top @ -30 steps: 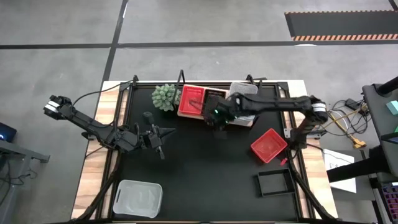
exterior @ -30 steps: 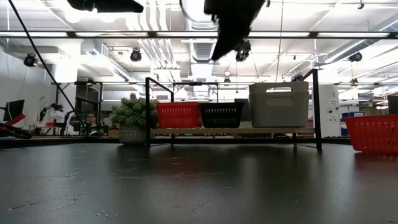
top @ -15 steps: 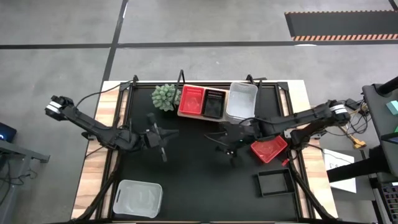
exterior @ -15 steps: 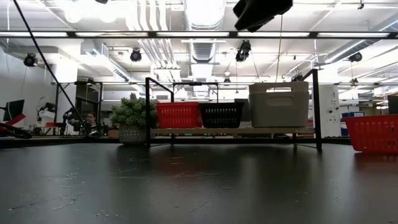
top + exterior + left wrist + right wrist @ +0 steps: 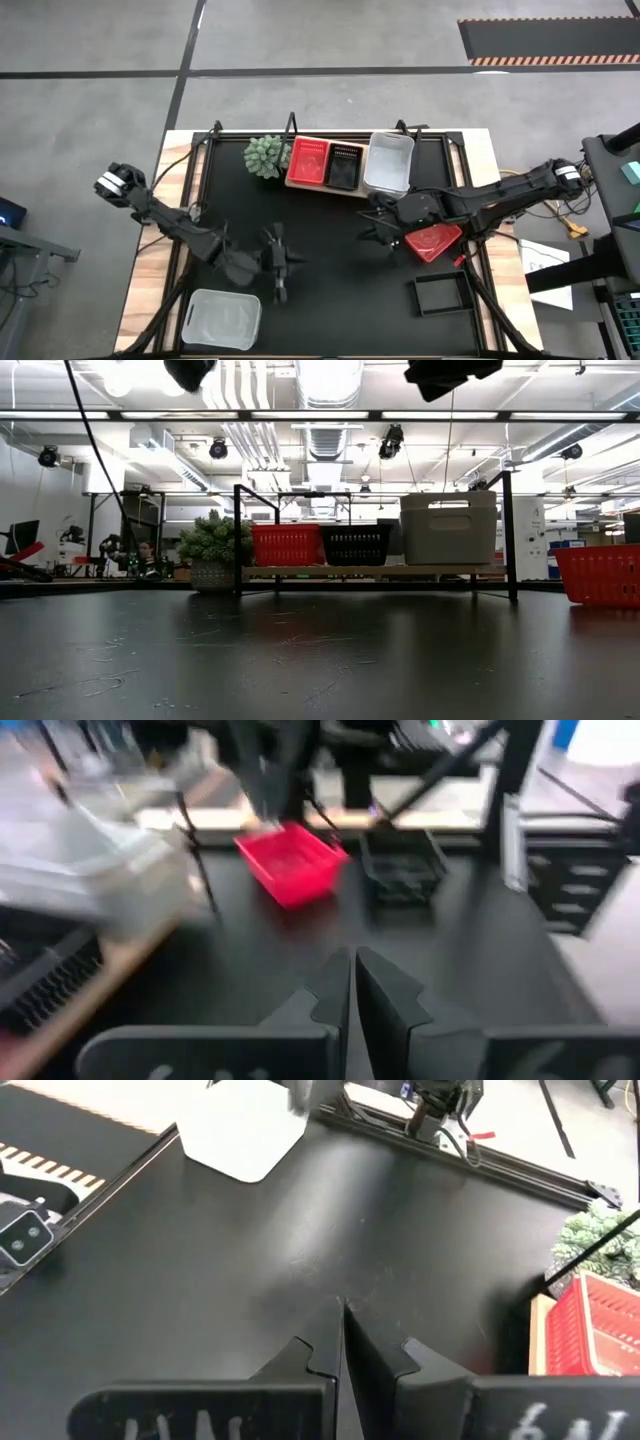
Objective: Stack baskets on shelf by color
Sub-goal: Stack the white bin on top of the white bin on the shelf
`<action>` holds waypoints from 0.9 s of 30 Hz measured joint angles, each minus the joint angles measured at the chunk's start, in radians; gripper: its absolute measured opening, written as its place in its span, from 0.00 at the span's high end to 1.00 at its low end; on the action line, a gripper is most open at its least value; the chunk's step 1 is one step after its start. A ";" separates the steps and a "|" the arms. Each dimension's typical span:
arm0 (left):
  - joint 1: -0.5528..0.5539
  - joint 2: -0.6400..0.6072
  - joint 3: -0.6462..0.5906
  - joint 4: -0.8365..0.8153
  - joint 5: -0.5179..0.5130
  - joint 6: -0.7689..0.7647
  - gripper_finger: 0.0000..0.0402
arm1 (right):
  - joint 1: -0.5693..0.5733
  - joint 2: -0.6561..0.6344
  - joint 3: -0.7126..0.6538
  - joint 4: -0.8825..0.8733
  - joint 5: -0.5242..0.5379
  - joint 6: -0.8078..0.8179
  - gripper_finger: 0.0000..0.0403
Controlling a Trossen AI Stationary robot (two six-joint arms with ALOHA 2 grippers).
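The black bench (image 5: 330,250) fills most of the space in front of me, and at its far edge sits the wooden shelf (image 5: 345,192) carrying three baskets in a row: a red basket (image 5: 307,162), a black basket (image 5: 345,166) touching it, and a taller white basket (image 5: 388,163) at the right end. A green plant (image 5: 265,155) stands just beside the shelf's left end. Off the shelf, another white basket (image 5: 222,318) lies near the front left corner, a loose red basket (image 5: 432,239) rests toward the right side, and a flat black basket (image 5: 442,293) lies in front of that. The left claw (image 5: 279,273) hangs above the bench just beside the front white basket, fingers pressed together and gripping nothing. The right claw (image 5: 378,230) hovers just left of the loose red basket, between it and the shelf, its fingers likewise together and empty.
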 joint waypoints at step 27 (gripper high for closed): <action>-0.117 0.076 0.145 -1.216 0.977 -1.194 0.99 | 0.000 -0.050 -0.067 0.000 -0.001 -0.029 0.98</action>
